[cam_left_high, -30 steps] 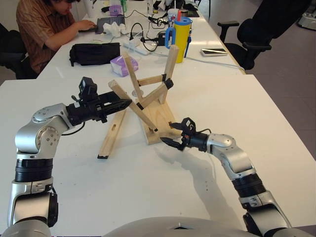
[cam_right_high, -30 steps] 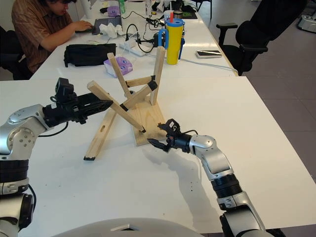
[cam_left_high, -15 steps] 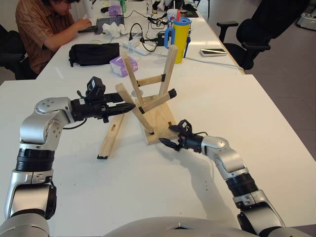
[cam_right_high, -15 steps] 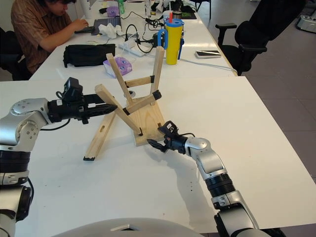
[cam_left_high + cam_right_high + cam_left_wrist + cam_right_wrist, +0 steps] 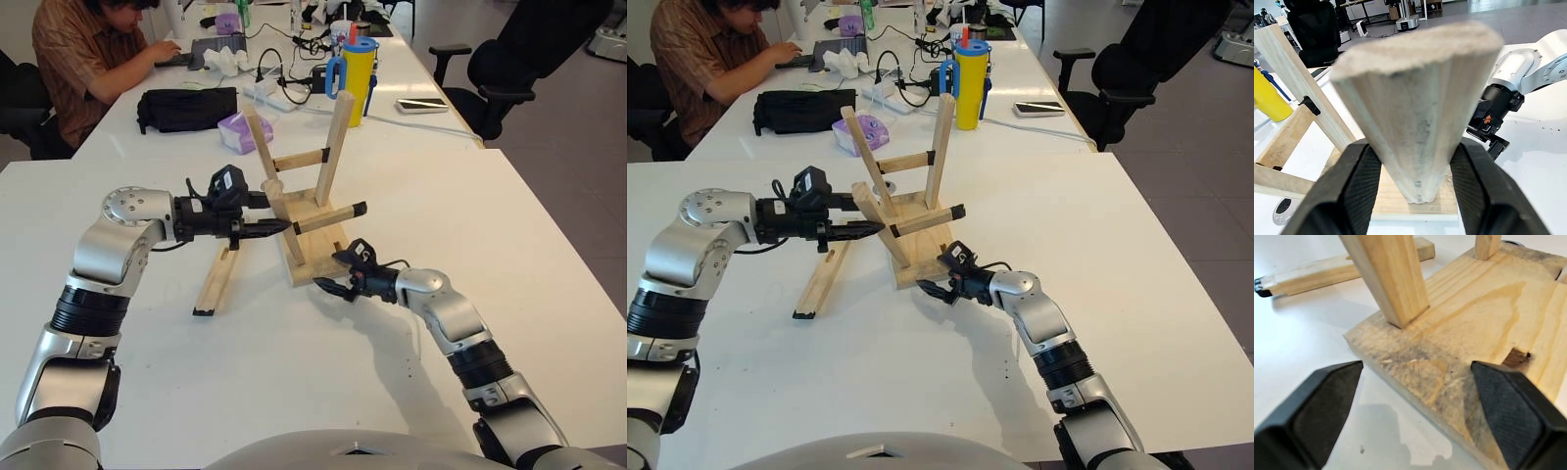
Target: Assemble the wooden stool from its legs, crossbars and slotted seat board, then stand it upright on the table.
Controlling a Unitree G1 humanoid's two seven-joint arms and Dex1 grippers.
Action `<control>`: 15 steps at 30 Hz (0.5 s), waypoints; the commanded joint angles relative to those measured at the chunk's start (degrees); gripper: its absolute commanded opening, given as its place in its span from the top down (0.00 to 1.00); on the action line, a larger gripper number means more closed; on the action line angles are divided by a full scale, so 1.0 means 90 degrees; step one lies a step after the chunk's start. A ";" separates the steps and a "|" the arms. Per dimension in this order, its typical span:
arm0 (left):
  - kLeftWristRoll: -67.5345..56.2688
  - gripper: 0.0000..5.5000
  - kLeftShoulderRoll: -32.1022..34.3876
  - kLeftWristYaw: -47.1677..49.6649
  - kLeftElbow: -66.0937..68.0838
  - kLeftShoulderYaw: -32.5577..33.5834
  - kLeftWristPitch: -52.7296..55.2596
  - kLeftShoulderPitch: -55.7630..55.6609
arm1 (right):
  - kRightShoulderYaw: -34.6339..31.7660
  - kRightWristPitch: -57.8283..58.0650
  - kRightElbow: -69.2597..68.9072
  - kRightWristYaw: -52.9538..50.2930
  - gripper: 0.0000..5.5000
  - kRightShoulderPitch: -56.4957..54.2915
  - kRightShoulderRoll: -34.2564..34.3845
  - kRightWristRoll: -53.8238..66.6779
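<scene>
Seat board (image 5: 315, 250): lies flat on the table (image 5: 549, 255), underside up. Its near corner sits between the right jaws.
Held leg (image 5: 1420, 107): slants up from the board toward the left jaws, which grip its top end.
Upright legs (image 5: 333, 142): two stand on the board's far part, beyond both sets of jaws, and lean slightly apart.
Upper crossbar (image 5: 299, 159): joins the two upright legs, above the left jaws.
Lower crossbar (image 5: 328, 215): sticks out from the held leg, above the right jaws.
Loose leg (image 5: 217, 279): lies flat on the table, just under the left jaws.
Left gripper (image 5: 266, 225): clenched on the held leg, with a finger (image 5: 1352, 188) on each side.
Right gripper (image 5: 329, 272): released, with its fingers (image 5: 1317, 404) spread either side of the board's corner. I cannot tell whether they touch it.
Yellow bottle (image 5: 360, 78): on the next table, well beyond the jaws.
Black bag (image 5: 186, 106): also there, beyond the left jaws.
</scene>
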 commanded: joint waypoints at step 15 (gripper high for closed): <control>0.0305 0.23 0.0127 0.1668 -0.0298 0.1381 0.0766 0.1542 | 0.0270 0.1063 0.0123 -0.0469 0.26 0.0582 0.0256 -0.0004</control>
